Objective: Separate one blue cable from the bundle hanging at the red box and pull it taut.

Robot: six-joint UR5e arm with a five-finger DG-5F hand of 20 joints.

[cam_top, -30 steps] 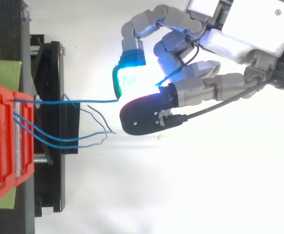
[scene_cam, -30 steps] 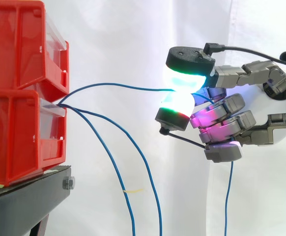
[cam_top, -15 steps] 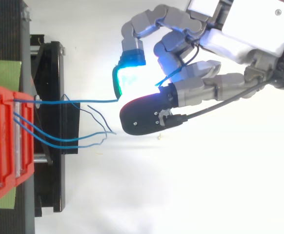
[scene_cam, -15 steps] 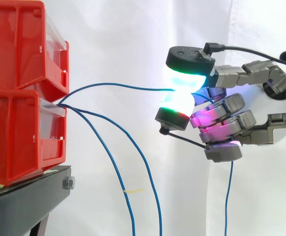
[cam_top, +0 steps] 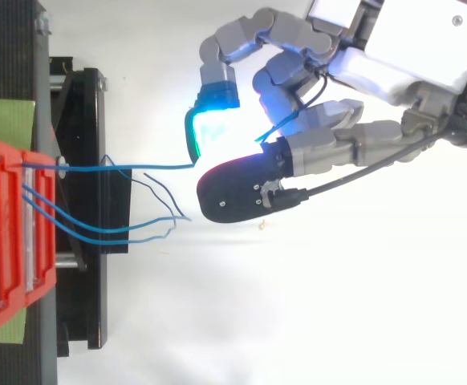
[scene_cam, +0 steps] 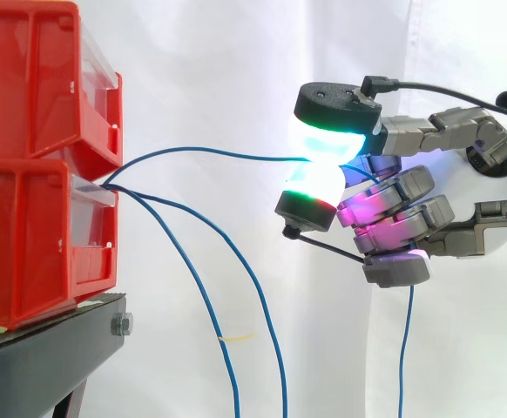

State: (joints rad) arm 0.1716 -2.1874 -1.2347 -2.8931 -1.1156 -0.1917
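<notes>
One blue cable [scene_cam: 210,151] runs from the gap between the stacked red boxes [scene_cam: 36,165] out to the right in a shallow arc and ends pinched in the hand [scene_cam: 393,218]. Thumb and a finger, glowing white and green, are closed on it, and its free end hangs down below the hand [scene_cam: 405,348]. Two more blue cables [scene_cam: 236,287] droop from the same gap toward the floor. From above, the held cable [cam_top: 129,168] runs almost straight from the box [cam_top: 9,233] to the pinching fingertips [cam_top: 205,128].
The red boxes rest on a black stand [scene_cam: 53,348] with a bolt at its corner. A white curtain [scene_cam: 236,70] hangs behind. In the top view, green tape [cam_top: 5,120] lies on the stand beside the box.
</notes>
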